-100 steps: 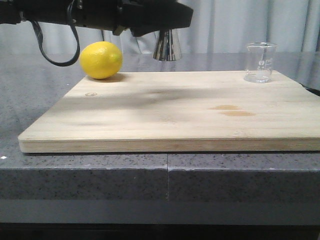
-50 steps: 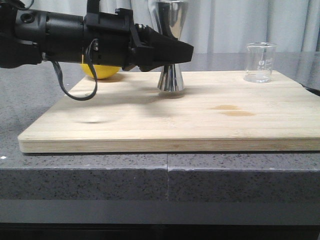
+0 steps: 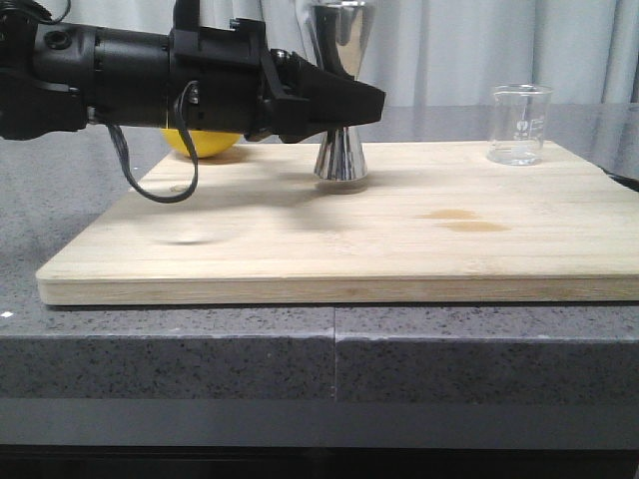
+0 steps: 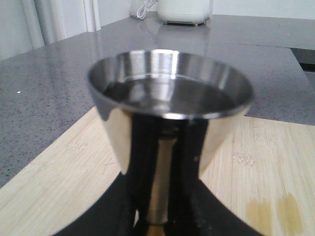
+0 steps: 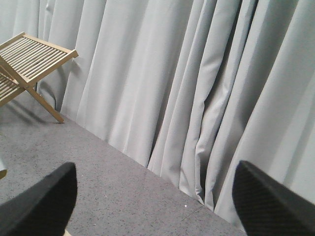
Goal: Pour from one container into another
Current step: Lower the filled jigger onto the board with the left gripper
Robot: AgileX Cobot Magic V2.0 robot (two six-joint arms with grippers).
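The steel jigger (image 3: 339, 150) stands upright near the back middle of the wooden board (image 3: 399, 239), its base at the board's surface. My left gripper (image 3: 351, 102) reaches in from the left and is shut on its narrow waist. In the left wrist view the jigger's upper cup (image 4: 170, 93) fills the picture, with a black finger on each side of the waist below it. The glass beaker (image 3: 520, 124) stands alone at the board's far right corner. My right gripper (image 5: 152, 206) is open and faces the curtain, with nothing between its fingers; it does not show in the front view.
A lemon (image 3: 200, 143) sits at the board's back left, mostly hidden behind my left arm. A yellowish stain (image 3: 464, 220) marks the board right of centre. The board lies on a grey stone counter (image 3: 200, 339). A wooden folding rack (image 5: 29, 64) stands by the curtain.
My left arm has come down with the jigger, from held high at the back to the board's surface. In the last half second it barely shifted. The beaker has not moved.
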